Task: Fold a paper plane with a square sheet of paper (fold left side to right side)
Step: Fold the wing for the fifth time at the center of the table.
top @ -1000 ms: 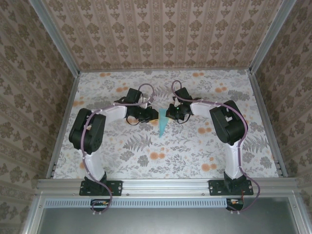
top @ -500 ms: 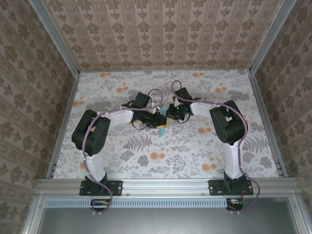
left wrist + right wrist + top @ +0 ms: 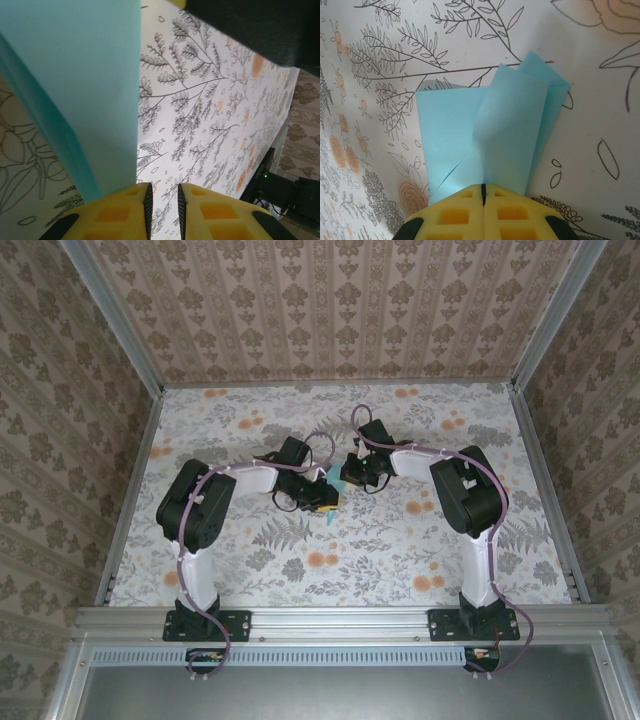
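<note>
Flanking the paper plane [image 3: 470, 125] on floral table [image 3: 400, 550]: left arm [image 3: 240, 478], right arm [image 3: 420, 460].

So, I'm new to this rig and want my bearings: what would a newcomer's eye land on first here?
The light-blue folded paper stands out most, lying mid-table against the flowery table cover. The right claw is shut on one end of it, with the layers lying loose. The left claw sits right beside the paper's edge, narrowly open with nothing between.

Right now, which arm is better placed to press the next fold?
Left, probably. The right tool is shut on the paper plane; the left tool is empty, slightly open, right beside it.
</note>
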{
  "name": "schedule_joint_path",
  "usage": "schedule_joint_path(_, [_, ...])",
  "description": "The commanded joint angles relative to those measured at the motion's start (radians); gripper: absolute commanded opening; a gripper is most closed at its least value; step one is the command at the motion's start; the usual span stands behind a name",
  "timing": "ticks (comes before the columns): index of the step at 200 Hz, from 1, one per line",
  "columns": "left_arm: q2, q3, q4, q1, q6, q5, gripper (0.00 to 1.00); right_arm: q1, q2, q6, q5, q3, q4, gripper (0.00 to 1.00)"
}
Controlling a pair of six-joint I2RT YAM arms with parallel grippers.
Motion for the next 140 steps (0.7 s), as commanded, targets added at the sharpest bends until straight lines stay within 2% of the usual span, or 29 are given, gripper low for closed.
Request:
schedule_joint_path(1, [0.023,-0.002,-0.045,-0.004,0.040,-0.021,0.23,0.001,0.058,-0.016,0.034,-0.012,-0.109,0.06])
schedule_joint_path(75, [0.037,-0.015,-0.069,-0.004,0.056,-0.049,0.23,0.001,0.057,-0.020,0.033,-0.006,-0.112,0.06])
schedule_joint_path(140, [0.046,-0.046,-0.092,-0.026,0.049,-0.117,0.19,-0.003,-0.012,-0.001,-0.031,-0.020,0.030,0.03])
